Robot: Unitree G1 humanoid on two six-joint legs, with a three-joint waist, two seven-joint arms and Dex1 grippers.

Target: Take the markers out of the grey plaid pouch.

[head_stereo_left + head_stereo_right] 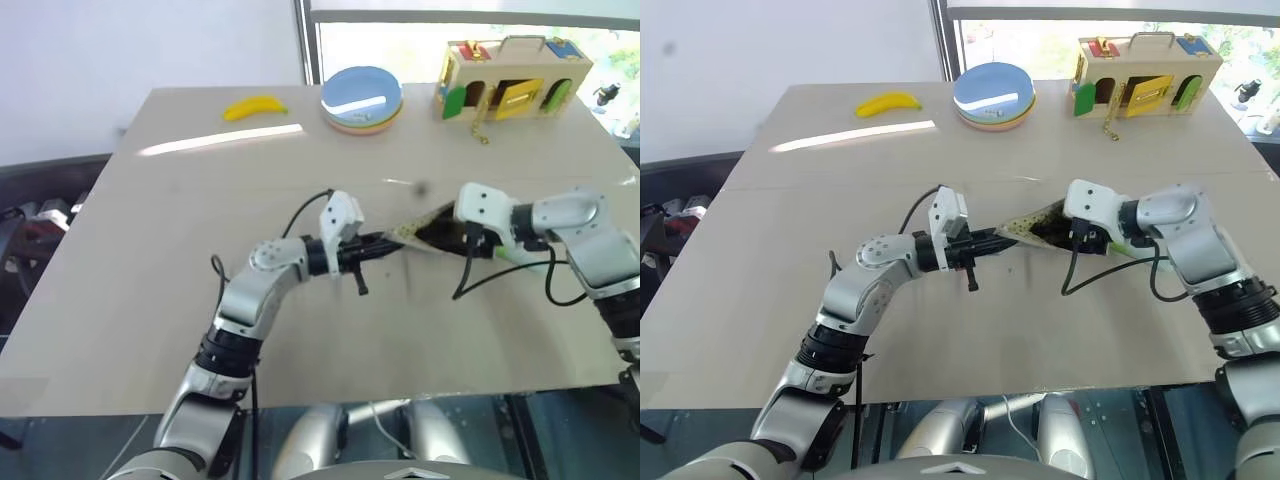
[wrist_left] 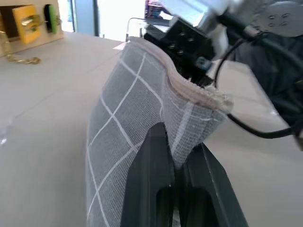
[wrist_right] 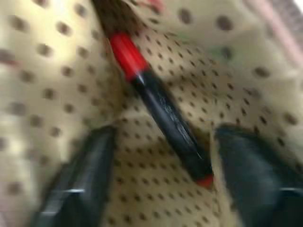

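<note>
Straddling red-capped marker [image 3: 158,106], right hand [image 3: 161,189] spread

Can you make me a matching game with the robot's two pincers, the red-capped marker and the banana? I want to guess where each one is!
Things:
1. left pincer
2. right pincer
3. red-capped marker
4. banana

States:
A. lying inside the grey plaid pouch
B. on the table's far side
C. shut on the pouch's edge
D. open, reaching into the pouch

Pairs: 1-C, 2-D, 3-A, 4-B
</note>
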